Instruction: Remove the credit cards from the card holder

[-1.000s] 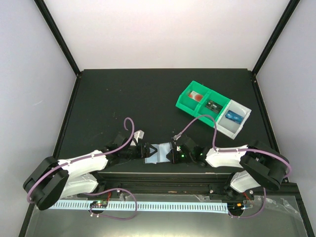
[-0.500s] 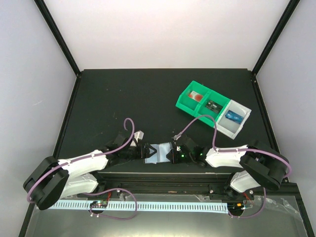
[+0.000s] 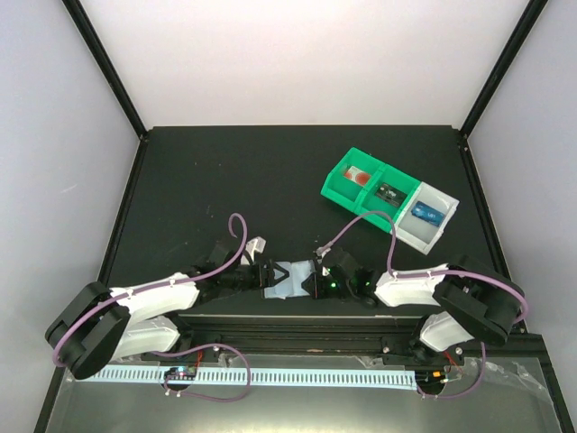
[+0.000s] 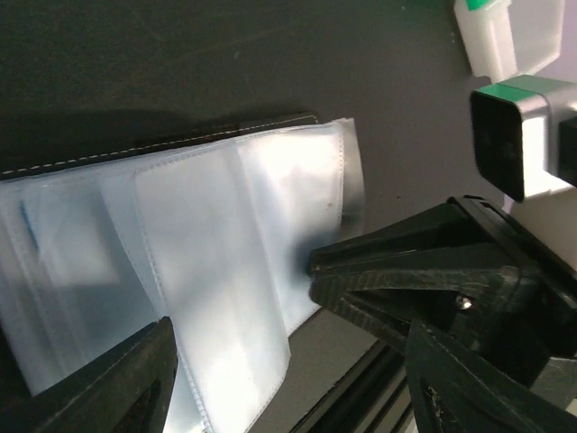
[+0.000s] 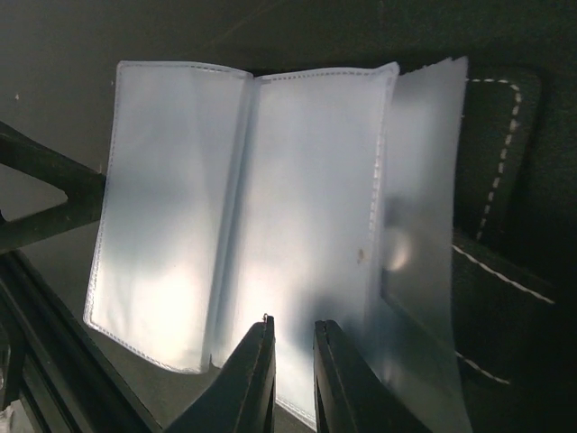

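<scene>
At the table's near edge, the card holder [image 3: 290, 278] lies open between your grippers, its long axis running left to right. Your right gripper [image 3: 315, 280] is nearly shut at its right edge, with nothing pinched. Your left gripper [image 3: 263, 275], fingers spread, sits at its left end. The pockets look empty, and three credit cards lie in the tray [image 3: 335, 176].

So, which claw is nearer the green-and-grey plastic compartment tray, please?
Right. The right claw is at the pale translucent card holder, on its edge nearer the tray; the left claw is at the opposite edge.
</scene>
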`<action>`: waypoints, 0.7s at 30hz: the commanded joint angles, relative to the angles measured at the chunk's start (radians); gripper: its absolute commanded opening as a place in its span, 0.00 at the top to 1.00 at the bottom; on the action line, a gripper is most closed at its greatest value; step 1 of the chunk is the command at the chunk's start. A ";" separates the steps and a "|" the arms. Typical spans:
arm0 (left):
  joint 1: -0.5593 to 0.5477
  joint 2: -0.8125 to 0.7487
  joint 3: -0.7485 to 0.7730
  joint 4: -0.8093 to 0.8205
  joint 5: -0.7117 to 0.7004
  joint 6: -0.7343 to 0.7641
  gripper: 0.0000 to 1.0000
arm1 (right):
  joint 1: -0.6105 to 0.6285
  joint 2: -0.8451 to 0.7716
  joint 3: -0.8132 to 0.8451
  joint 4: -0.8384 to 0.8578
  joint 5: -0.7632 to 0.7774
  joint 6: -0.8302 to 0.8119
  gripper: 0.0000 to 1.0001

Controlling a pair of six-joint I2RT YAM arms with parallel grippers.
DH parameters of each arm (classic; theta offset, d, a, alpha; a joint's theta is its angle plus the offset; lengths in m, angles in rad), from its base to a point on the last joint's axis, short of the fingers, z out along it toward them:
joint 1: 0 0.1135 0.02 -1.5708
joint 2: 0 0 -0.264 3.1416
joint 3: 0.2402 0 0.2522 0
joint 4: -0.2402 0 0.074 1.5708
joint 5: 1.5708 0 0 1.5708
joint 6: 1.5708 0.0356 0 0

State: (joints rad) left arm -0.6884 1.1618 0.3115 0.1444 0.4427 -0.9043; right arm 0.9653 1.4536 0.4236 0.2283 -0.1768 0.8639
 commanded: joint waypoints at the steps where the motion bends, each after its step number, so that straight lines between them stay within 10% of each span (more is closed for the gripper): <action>1: 0.007 -0.004 0.002 0.071 0.041 -0.026 0.30 | 0.006 0.041 -0.021 0.049 -0.029 0.017 0.84; 21: -0.006 0.016 0.014 0.154 0.091 -0.074 0.37 | 0.005 0.048 -0.019 0.060 -0.020 0.015 0.85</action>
State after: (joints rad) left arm -0.6884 1.1664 0.3107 0.2432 0.5026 -0.9596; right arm 0.9653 1.4868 0.4133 0.3058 -0.2073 0.8803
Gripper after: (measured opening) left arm 0.633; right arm 0.150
